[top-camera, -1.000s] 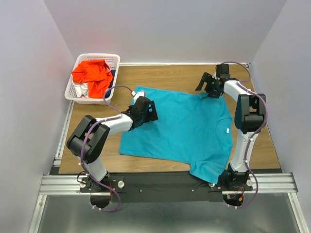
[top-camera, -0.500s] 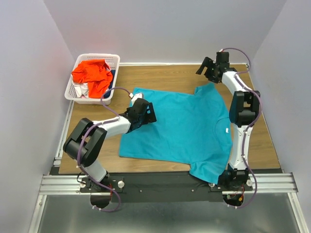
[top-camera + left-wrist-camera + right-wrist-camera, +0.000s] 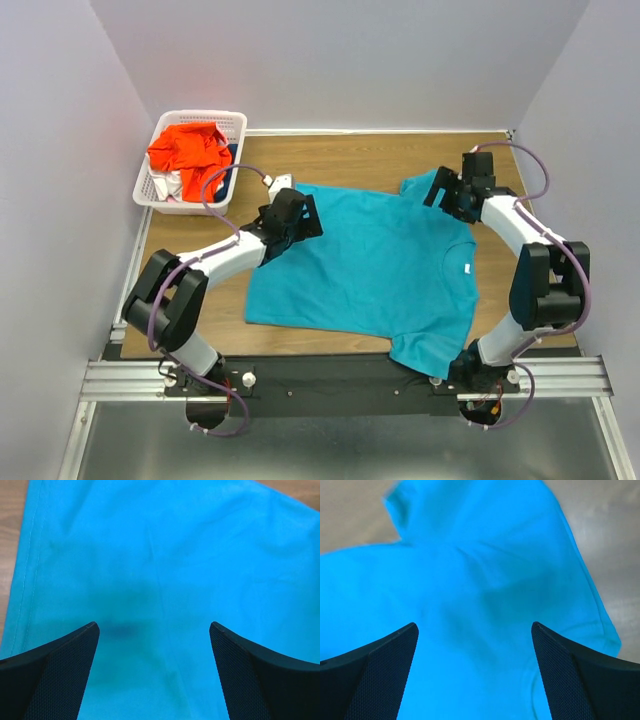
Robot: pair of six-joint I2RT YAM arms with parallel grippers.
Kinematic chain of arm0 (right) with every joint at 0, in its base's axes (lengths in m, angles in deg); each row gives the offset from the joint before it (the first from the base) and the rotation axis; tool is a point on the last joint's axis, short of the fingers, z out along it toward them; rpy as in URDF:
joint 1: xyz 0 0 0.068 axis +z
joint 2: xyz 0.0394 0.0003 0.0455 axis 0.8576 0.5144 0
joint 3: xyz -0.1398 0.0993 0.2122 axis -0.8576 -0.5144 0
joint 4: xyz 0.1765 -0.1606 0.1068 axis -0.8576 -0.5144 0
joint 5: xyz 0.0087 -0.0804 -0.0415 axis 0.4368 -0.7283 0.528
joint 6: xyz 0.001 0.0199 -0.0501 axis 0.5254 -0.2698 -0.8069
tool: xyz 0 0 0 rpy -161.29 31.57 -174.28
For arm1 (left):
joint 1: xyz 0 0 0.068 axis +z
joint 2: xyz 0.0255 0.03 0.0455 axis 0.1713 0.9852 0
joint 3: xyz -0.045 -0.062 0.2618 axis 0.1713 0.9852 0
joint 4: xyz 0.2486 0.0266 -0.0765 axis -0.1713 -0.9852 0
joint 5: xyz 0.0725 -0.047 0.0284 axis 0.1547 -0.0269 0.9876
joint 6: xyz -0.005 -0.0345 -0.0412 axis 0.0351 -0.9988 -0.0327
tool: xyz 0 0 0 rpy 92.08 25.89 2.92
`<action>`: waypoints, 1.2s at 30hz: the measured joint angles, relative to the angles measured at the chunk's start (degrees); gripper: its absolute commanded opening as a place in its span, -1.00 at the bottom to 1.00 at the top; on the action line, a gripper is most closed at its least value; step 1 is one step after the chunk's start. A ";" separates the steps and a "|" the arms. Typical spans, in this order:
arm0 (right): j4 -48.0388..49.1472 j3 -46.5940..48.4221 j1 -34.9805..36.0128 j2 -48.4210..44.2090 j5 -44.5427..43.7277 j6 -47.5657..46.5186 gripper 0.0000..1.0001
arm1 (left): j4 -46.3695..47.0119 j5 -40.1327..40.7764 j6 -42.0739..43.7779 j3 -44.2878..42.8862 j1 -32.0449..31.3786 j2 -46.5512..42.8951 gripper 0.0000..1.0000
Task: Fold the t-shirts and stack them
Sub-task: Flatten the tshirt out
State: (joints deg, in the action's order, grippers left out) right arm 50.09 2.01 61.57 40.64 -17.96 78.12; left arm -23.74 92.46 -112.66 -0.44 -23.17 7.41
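Observation:
A large teal-blue t-shirt [image 3: 370, 265] lies spread flat on the wooden table [image 3: 360, 155], collar to the right, hem to the left. My left gripper [image 3: 306, 215] hovers open over its far left part; in the left wrist view the open gripper [image 3: 153, 626] shows only teal cloth [image 3: 165, 555] between its fingers, with the hem [image 3: 25, 580] at left. My right gripper [image 3: 447, 190] is open above the far sleeve; in the right wrist view the gripper [image 3: 474, 625] holds nothing and the sleeve [image 3: 485, 555] lies below. An orange-red t-shirt [image 3: 190, 150] sits crumpled in the basket.
The white lattice basket [image 3: 200, 114] stands at the far left corner, with white cloth [image 3: 165, 185] under the orange-red shirt. Grey walls close in the table on three sides. The shirt's near sleeve [image 3: 425, 350] hangs over the front edge by the black rail [image 3: 330, 375].
The right arm has swung from the far back of the table forward and to the right, now over the far sleeve. The left gripper has shifted slightly farther back. Both stayed open.

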 measured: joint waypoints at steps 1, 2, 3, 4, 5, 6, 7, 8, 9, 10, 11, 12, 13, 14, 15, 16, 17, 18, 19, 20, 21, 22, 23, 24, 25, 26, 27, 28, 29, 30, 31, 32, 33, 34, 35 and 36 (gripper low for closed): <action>-0.59 -1.57 0.00 -0.02 -0.50 -0.09 1.00 | -0.50 0.20 0.20 -1.22 0.09 0.61 0.97; -0.81 -2.86 0.00 0.13 -1.01 -0.48 1.00 | -0.83 0.42 0.44 -2.25 0.44 1.33 0.97; -1.22 -3.56 0.00 0.22 -1.29 -0.72 1.00 | -1.36 0.55 0.70 -3.52 0.68 2.21 0.97; -1.66 -4.17 0.00 0.44 -1.70 -1.07 1.00 | -1.73 0.66 0.90 -4.66 1.03 3.32 0.97; -1.81 -4.24 0.00 0.68 -1.99 -1.27 1.00 | -1.88 0.85 1.05 -5.42 1.49 4.37 0.97; -1.68 -4.22 0.00 1.29 -2.29 -1.51 1.00 | -2.21 0.96 1.16 -5.92 1.75 4.92 0.97; -1.64 -4.07 0.00 2.16 -2.51 -1.60 1.00 | -2.69 1.09 1.44 -6.82 2.43 6.27 0.97; -1.62 -3.96 0.00 2.89 -2.62 -1.60 1.00 | -3.26 1.09 1.79 -7.50 2.99 7.37 0.97; -1.75 -3.65 0.00 4.35 -2.78 -1.62 1.00 | -3.61 1.09 1.92 -7.96 3.48 8.04 0.97; -1.81 -3.26 0.00 5.51 -2.82 -1.60 1.00 | -4.17 1.07 2.21 -8.79 4.15 9.27 0.97; -1.77 -2.36 0.00 7.43 -2.99 -1.62 1.00 | -4.31 1.03 2.43 -9.22 4.55 10.10 0.97; -1.73 -2.08 0.00 8.20 -3.02 -1.60 1.00 | -4.81 0.92 2.67 -10.21 5.27 11.34 0.97; -1.79 -1.16 0.00 10.05 -3.17 -1.60 1.00 | -4.96 0.85 2.99 -11.32 5.97 12.94 0.97; -2.10 0.00 0.00 11.21 -3.61 -1.68 1.00 | -5.22 0.72 3.37 -12.22 6.43 14.21 0.97; -1.90 0.90 0.04 11.89 -3.65 -1.68 1.00 | -5.33 0.46 3.61 -12.92 6.84 15.19 0.97; -1.70 2.19 0.07 12.92 -3.78 -1.70 1.00 | -5.62 0.13 3.93 -13.86 7.39 16.46 0.97; -1.81 3.28 0.07 13.88 -3.82 -1.73 1.00 | -5.73 -0.17 4.22 -14.60 7.82 17.46 0.97; -1.73 4.35 0.07 14.73 -3.82 -1.68 1.00 | -5.95 -0.42 4.87 -15.41 8.22 18.58 0.97; -1.73 5.05 0.07 15.23 -3.80 -1.70 1.00 | -6.12 -0.48 5.01 -16.09 8.44 19.06 0.97; -1.79 6.16 0.07 16.11 -3.82 -1.68 1.00 | -6.56 -1.27 5.38 -17.53 8.90 20.06 0.97; -1.70 7.13 0.07 16.85 -3.82 -1.66 1.00 | -6.56 -1.66 5.92 -18.86 9.22 21.03 0.97; -1.60 8.17 0.07 17.64 -3.87 -1.57 1.00 | -6.82 -2.05 6.23 -20.48 9.49 22.21 0.97; -1.57 8.83 0.07 18.16 -3.93 -1.55 1.00 | -7.02 -2.47 6.58 -22.16 9.81 23.41 0.97; -1.57 9.77 0.07 18.86 -4.00 -1.49 1.00 | -7.39 -2.73 6.91 -23.74 10.10 24.46 0.97; -1.55 11.02 0.07 19.74 -4.04 -1.49 1.00 | -7.69 -2.86 7.23 -25.55 10.47 25.73 0.97; -1.55 12.13 0.07 20.63 -4.04 -1.46 1.00 | -7.93 -3.10 7.48 -27.04 10.78 26.82 0.97; -1.53 13.14 0.07 21.29 -4.07 -1.46 1.00 | -8.31 -3.34 7.65 -28.39 11.06 27.61 0.97; -1.51 13.90 0.07 21.86 -4.04 -1.42 1.00 | -8.85 -3.52 8.04 -29.99 11.45 28.72 0.97; -1.49 15.34 0.07 22.91 -4.07 -1.42 1.00 | -9.31 -3.69 8.37 -31.63 11.82 29.77 0.97; -1.42 16.72 0.07 23.89 -4.04 -1.42 1.00 | -9.53 -3.80 8.50 -33.03 12.22 30.64 0.97; -1.55 18.45 0.07 25.07 -4.04 -1.42 1.00 | -10.21 -4.00 8.52 -34.32 12.57 31.39 0.97; -1.44 20.39 0.07 26.45 -3.96 -1.42 1.00 | -10.95 -4.31 8.52 -35.52 12.98 32.04 0.97; -1.36 22.67 0.07 28.11 -3.91 -1.51 1.00 | -11.74 -4.63 8.55 -36.76 13.29 32.68 0.97; -1.27 23.71 0.07 28.87 -3.89 -1.51 1.00 | -12.24 -4.87 8.63 -37.55 13.55 33.11 0.97; -1.11 26.82 0.07 30.88 -3.50 -1.49 1.00 | -12.52 -4.98 8.68 -38.12 13.62 33.46 0.97; -0.94 28.33 0.07 31.98 -3.34 -1.51 1.00 | -12.96 -5.18 8.70 -38.62 13.81 33.70 0.97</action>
State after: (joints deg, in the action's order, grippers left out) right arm 49.15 30.33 61.63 72.62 -21.30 76.61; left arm -36.71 87.28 -103.96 -39.06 -9.36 41.11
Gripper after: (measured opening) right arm 0.997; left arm 0.983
